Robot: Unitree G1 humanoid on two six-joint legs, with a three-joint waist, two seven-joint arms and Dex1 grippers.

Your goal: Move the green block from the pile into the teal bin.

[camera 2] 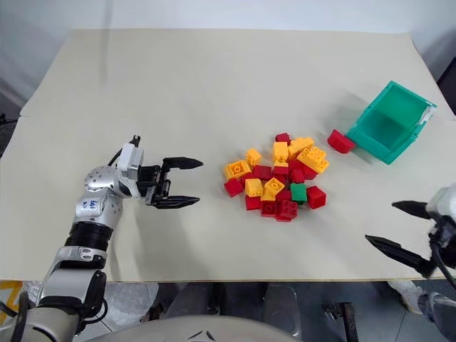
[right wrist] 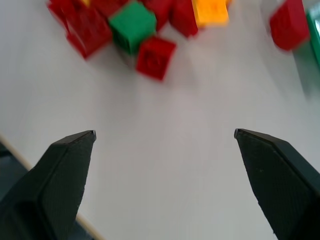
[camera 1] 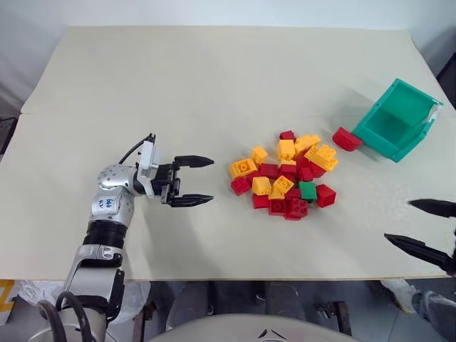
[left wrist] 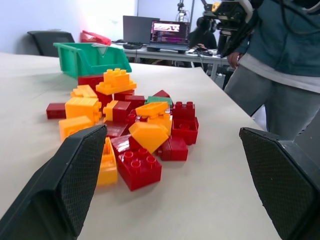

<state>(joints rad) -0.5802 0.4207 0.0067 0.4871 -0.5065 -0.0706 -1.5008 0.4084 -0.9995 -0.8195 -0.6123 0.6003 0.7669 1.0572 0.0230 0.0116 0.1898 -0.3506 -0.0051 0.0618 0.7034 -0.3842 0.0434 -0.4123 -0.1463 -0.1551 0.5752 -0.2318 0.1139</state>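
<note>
The right gripper point(camera 2: 400, 231) is hanging wide open and empty over the table's near right edge, its two black fingers point(right wrist: 70, 165) splayed well apart with only bare tabletop between them. Just ahead of it, the green block point(camera 1: 308, 190) is sitting on the near right side of the pile point(camera 1: 285, 174), wedged between a red brick point(camera 1: 325, 195) on its outer side and a dark red double brick point(camera 1: 293, 207) toward the near edge. It is not in the bin yet.

Over on the other side, the left gripper point(camera 1: 191, 181) is hovering level beside the pile, jaws open, holding nothing, pointing across at the bricks.

The teal bin point(camera 1: 420, 127) is standing upright at the far right, its opening facing up, and one stray red brick point(camera 1: 346, 138) is resting against its lip.

The right arm looks better placed for the pick. The trick, I'd say, is coming down with the fingers straddling only the green block's free faces, not its red neighbours, closing squarely on the flat sides. Then it needs lifting clear before swinging to the bin, and releasing well inside the mouth, past that stray red brick.
</note>
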